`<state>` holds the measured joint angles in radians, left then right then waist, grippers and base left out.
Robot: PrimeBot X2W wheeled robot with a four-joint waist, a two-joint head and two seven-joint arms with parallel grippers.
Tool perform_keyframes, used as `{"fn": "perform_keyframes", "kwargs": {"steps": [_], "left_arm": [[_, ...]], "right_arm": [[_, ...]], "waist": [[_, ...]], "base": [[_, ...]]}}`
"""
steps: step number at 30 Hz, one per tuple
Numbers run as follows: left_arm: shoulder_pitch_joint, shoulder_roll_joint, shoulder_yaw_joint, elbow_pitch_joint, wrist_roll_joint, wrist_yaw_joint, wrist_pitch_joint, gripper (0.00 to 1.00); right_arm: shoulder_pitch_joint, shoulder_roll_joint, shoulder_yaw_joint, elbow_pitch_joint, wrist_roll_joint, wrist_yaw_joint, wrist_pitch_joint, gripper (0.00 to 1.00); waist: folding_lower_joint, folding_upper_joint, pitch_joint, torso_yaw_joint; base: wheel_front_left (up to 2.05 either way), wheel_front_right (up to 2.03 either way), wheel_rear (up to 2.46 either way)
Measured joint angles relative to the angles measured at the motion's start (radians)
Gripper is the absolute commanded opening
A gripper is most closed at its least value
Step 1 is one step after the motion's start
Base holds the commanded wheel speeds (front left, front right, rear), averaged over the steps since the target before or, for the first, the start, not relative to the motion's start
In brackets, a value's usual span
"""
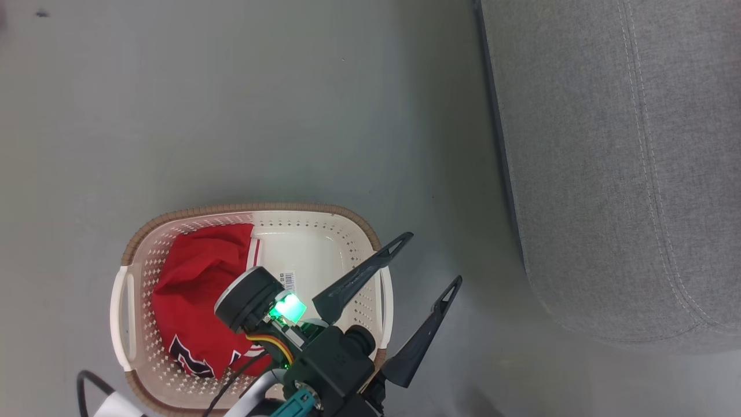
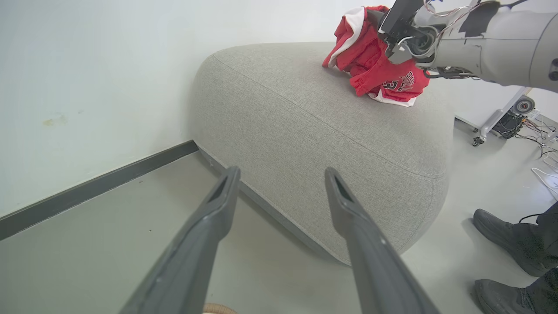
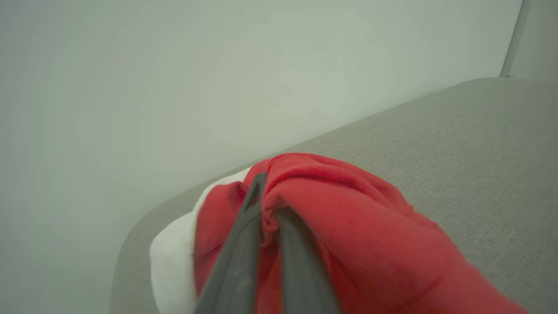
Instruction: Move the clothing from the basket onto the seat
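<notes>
We see one red garment (image 1: 197,301) lying crumpled in the left half of the basket (image 1: 255,209). The right half of the basket shows its cream bottom and a barcode label (image 1: 288,282). A second red garment (image 3: 348,231), with white panels, is pinched in the closed right end effector (image 3: 267,205). In the left wrist view it hangs bunched over the top of the seat (image 2: 305,131), and its lower folds seem to rest on the grey upholstery.

The left end effector (image 1: 433,256) is spread wide and holds nothing. It hovers over the basket's right rim, aimed toward the seat. Basket and seat stand apart, with a strip of floor (image 1: 289,116) between them.

Past the seat's rounded corner, a person's dark shoes (image 2: 505,240) stand on the floor, near loose cables (image 2: 545,152) and a wheeled stand (image 2: 497,122). A dark baseboard (image 2: 96,187) runs along the wall (image 2: 87,65) beside the seat.
</notes>
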<state>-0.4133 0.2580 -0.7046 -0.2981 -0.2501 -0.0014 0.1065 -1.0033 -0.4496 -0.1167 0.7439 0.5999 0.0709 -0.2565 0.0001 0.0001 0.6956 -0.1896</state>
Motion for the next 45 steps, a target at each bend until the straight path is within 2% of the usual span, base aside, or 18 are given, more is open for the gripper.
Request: {"fn": "perform_keyframes", "kwargs": {"steps": [4,5,6,7,19,28,34,45], "left_arm": [[-0.012,-0.001,0.001,0.009,0.000,-0.006,-0.009,1.00],[-0.012,0.000,0.002,0.010,0.000,-0.007,-0.012,1.00],[-0.012,-0.001,0.002,0.012,0.000,-0.007,-0.012,1.00],[-0.012,-0.002,0.002,0.015,0.000,-0.007,-0.012,1.00],[-0.012,-0.018,0.002,0.078,-0.005,-0.008,-0.059,1.00],[-0.009,-0.042,0.002,0.125,-0.033,-0.008,-0.096,1.00],[0.009,-0.053,0.016,0.159,-0.054,-0.004,-0.122,1.00],[0.074,-0.071,0.046,0.209,-0.075,0.034,-0.167,1.00]], "right_arm": [[-0.019,-0.007,0.001,0.038,0.001,0.001,0.001,0.00],[-0.021,-0.007,0.001,0.047,0.001,0.002,0.001,0.25],[-0.023,-0.008,0.002,0.056,0.001,0.007,0.001,0.45],[-0.027,-0.009,0.002,0.067,0.001,0.009,0.001,1.00],[-0.028,-0.002,0.031,0.169,0.001,0.024,0.001,1.00],[0.035,0.023,0.064,0.214,-0.005,0.035,0.001,1.00],[0.086,0.046,0.091,0.215,-0.022,0.041,0.001,1.00],[0.205,0.088,0.157,0.145,-0.091,0.044,0.000,1.00]], "waist": [[0.0000,0.0000,-0.003,0.001],[-0.0001,0.0000,-0.003,0.001],[-0.0001,0.0000,-0.004,0.002],[-0.0001,0.0000,-0.006,0.002],[-0.0001,-0.0001,-0.056,0.007],[-0.0001,-0.0002,-0.126,0.011],[-0.0002,-0.0002,-0.189,0.016],[-0.0002,-0.0002,-0.316,0.038]], "base": [[0.00,0.00,0.00],[0.00,0.00,0.00],[0.00,0.00,0.00],[0.00,0.00,0.00],[0.00,0.00,0.00],[0.00,0.00,0.00],[0.00,0.00,0.00],[0.00,0.00,0.00]]}}
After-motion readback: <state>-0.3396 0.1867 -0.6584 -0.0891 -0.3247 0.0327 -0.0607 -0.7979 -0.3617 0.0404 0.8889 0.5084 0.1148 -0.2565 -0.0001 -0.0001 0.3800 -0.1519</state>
